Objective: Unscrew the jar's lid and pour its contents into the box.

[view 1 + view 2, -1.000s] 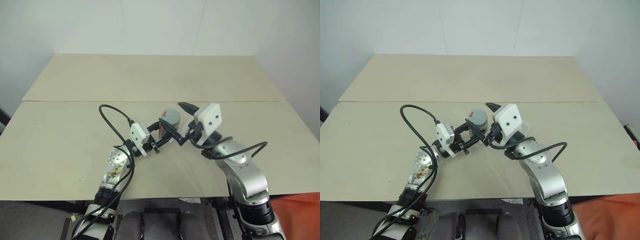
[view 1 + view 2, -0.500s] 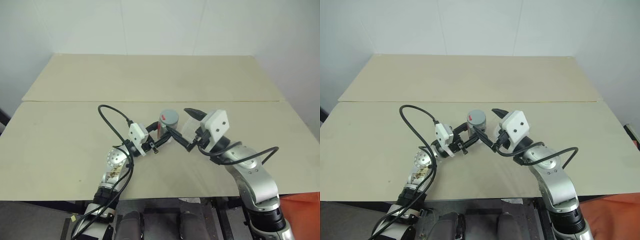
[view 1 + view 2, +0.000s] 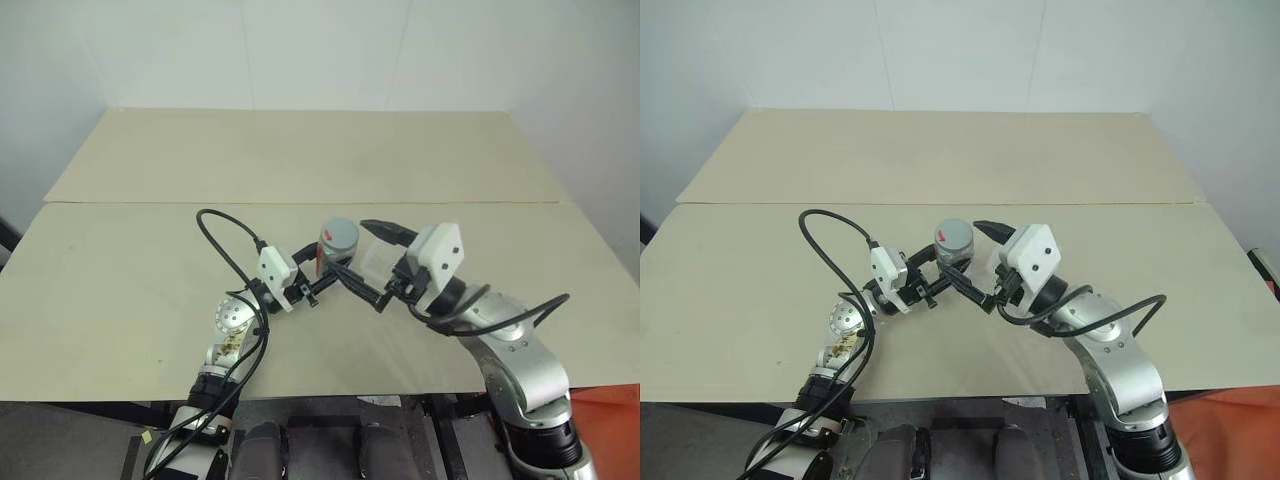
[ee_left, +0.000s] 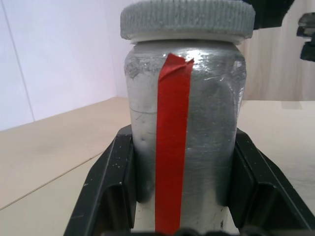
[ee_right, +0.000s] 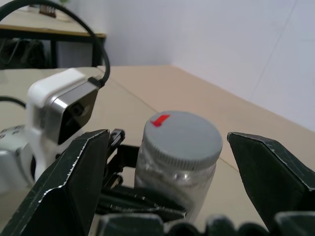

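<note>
The jar (image 3: 335, 250) is a small silvery cylinder with a red tape strip (image 4: 172, 147), held upright over the table. My left gripper (image 3: 322, 266) is shut on the jar's body, one black finger (image 4: 110, 182) on each side. The grey ribbed lid (image 5: 183, 136) sits on the jar with a red mark on top. My right gripper (image 3: 350, 247) is open, level with the lid. Its fingers (image 5: 74, 172) stand wide on either side and clear of the lid. The box shows faintly as a clear pale patch (image 3: 378, 258) on the table behind the right fingers.
The tan table (image 3: 120, 270) stretches wide to both sides, and a second tabletop (image 3: 300, 150) adjoins it at the back along a seam. A black cable (image 3: 222, 245) loops up from my left wrist. White walls stand behind.
My right wrist has swung out to the right and back, so its open fingers sit a little farther from the lid. The jar and my left gripper have stayed put.
</note>
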You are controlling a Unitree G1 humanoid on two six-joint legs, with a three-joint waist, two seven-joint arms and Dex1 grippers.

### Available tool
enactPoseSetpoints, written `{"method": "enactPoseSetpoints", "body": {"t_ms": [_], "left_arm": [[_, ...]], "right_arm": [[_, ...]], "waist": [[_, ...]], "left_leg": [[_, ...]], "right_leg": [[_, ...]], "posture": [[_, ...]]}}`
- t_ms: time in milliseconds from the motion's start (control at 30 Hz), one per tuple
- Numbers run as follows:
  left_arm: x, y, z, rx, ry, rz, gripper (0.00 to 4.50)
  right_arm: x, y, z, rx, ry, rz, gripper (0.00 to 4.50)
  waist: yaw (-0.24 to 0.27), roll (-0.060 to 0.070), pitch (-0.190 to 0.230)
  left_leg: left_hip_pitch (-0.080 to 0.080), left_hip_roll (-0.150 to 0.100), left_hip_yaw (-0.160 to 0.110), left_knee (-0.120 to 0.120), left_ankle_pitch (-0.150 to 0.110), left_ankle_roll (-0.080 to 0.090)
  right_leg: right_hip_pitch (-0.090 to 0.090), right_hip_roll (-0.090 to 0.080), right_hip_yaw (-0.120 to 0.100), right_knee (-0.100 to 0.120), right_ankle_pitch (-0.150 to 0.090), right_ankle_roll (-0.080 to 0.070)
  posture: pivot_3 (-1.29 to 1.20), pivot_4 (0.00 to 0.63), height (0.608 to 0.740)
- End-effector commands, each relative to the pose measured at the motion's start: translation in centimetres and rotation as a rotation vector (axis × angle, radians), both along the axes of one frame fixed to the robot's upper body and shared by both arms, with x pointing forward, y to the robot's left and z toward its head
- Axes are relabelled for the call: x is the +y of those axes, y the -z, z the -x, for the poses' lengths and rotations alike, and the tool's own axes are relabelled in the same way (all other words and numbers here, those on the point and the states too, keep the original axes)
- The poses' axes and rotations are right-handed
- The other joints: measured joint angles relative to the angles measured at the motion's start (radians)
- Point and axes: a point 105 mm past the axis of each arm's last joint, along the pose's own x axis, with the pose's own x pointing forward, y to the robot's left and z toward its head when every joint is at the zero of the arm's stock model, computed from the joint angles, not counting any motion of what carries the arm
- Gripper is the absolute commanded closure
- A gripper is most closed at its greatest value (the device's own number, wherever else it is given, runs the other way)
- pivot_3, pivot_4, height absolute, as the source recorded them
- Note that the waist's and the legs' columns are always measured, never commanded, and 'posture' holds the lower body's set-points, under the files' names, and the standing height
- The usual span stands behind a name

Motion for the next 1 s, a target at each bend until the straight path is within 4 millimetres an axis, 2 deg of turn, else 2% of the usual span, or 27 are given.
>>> {"method": "enactPoseSetpoints", "body": {"t_ms": [33,367,833,933,1000], "left_arm": [[-0.4,-1.1,0.4,-0.053,0.011,0.012,2.53],[-0.7,-1.2,0.4,-0.061,0.014,0.013,2.53],[-0.7,-1.0,0.5,-0.056,0.011,0.017,2.53],[-0.7,-1.0,0.5,-0.057,0.011,0.015,2.53],[-0.7,-1.0,0.4,-0.057,0.013,0.011,2.53]], "right_arm": [[0.2,-1.3,-0.4,-0.041,0.035,-0.033,0.05],[1.2,-0.9,-0.9,0.011,0.007,-0.052,0.05],[1.5,-0.6,-1.4,0.068,0.01,-0.078,0.05],[1.5,-0.6,-1.3,0.067,0.011,-0.076,0.6],[1.5,-0.6,-1.4,0.068,0.012,-0.077,1.34]], "waist": [[0.001,0.0,0.0],[0.002,0.0,0.0],[0.001,0.0,0.0],[0.001,0.0,0.0],[0.001,0.0,0.0]], "left_leg": [[0.0,0.0,0.0,0.0,0.0,0.0],[0.0,0.0,0.0,0.0,0.0,0.0],[0.0,0.0,0.0,0.0,0.0,0.0],[0.0,0.0,0.0,0.0,0.0,0.0],[0.0,0.0,0.0,0.0,0.0,0.0]], "right_leg": [[0.0,0.0,0.0,0.0,0.0,0.0],[0.0,0.0,0.0,0.0,0.0,0.0],[0.0,0.0,0.0,0.0,0.0,0.0],[0.0,0.0,0.0,0.0,0.0,0.0],[0.0,0.0,0.0,0.0,0.0,0.0]], "posture": [[0.0,0.15,0.74],[0.0,0.15,0.74],[0.0,0.15,0.74],[0.0,0.15,0.74],[0.0,0.15,0.74]]}}
